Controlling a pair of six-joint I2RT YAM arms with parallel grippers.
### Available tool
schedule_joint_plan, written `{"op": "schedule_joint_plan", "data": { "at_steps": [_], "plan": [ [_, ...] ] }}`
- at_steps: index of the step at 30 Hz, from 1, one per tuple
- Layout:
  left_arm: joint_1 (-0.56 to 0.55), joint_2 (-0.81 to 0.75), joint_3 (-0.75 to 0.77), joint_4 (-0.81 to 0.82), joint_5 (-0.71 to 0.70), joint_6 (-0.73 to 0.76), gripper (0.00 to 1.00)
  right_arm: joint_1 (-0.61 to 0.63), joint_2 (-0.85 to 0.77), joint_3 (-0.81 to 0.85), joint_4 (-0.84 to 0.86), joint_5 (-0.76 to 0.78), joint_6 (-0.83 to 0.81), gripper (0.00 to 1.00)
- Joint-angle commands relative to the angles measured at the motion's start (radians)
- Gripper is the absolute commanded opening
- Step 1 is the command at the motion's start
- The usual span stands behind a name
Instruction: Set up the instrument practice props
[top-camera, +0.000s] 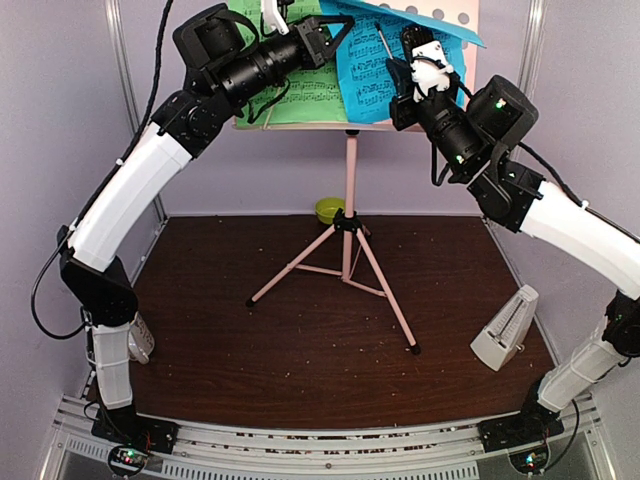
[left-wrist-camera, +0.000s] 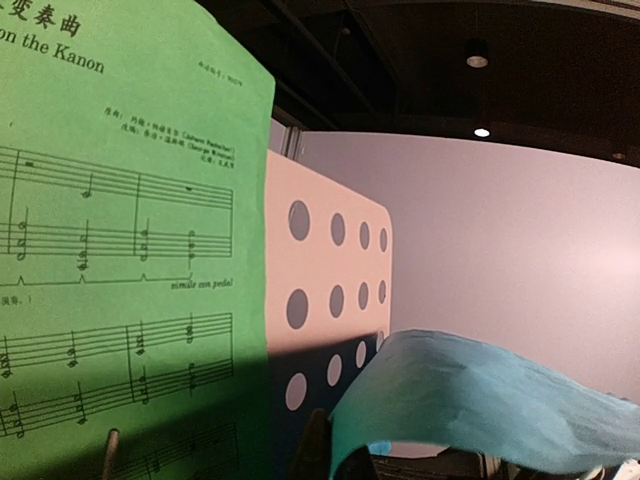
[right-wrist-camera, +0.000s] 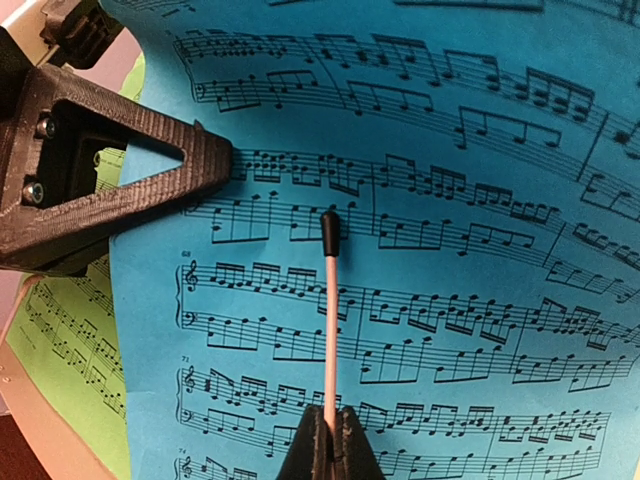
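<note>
Blue music sheet (right-wrist-camera: 450, 300) is on the right half of the music stand (top-camera: 350, 170) desk, overlapping the green music sheet (top-camera: 295, 95) on the left half. The blue sheet's top edge is flopped forward off the perforated desk (left-wrist-camera: 318, 265), so it is judged not seated yet. Right gripper (right-wrist-camera: 330, 445) is pinched on the stand's pink retaining arm (right-wrist-camera: 329, 330), whose black tip lies over the middle staves of the blue sheet. Left gripper (top-camera: 330, 38) is pressed together at the seam between the two sheets near the desk top, with one finger (right-wrist-camera: 190, 160) touching the blue sheet's left edge. Whether paper is caught between its jaws cannot be told. Metronome (top-camera: 505, 340) is on the table, right of the stand's tripod and well apart from it, and looks not yet handled. A lime-green bowl (top-camera: 329, 210) sits just behind the tripod and is not needed. Step in hand is judged to be pinning the blue sheet under the retaining arm. The drooping top should be pushed flat against the desk before the arm is let down, otherwise a fold gets clamped in. The arm should be swung in its own plane and laid flat on the paper, released only once contact is made. The left edge should be braced lightly. Push on the desk should be low, since the tripod looks light and could tip or rotate.
</note>
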Motion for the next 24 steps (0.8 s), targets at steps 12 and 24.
{"op": "schedule_joint_plan", "data": {
  "at_steps": [12, 24],
  "plan": [
    [-0.011, 0.019, 0.034, 0.028, 0.018, 0.019, 0.12, 0.002, -0.02, -0.013, 0.04, -0.026, 0.003, 0.0],
    [-0.016, -0.019, 0.02, -0.002, 0.009, 0.062, 0.28, -0.003, -0.029, -0.03, 0.059, -0.014, 0.004, 0.0]
  ]
}}
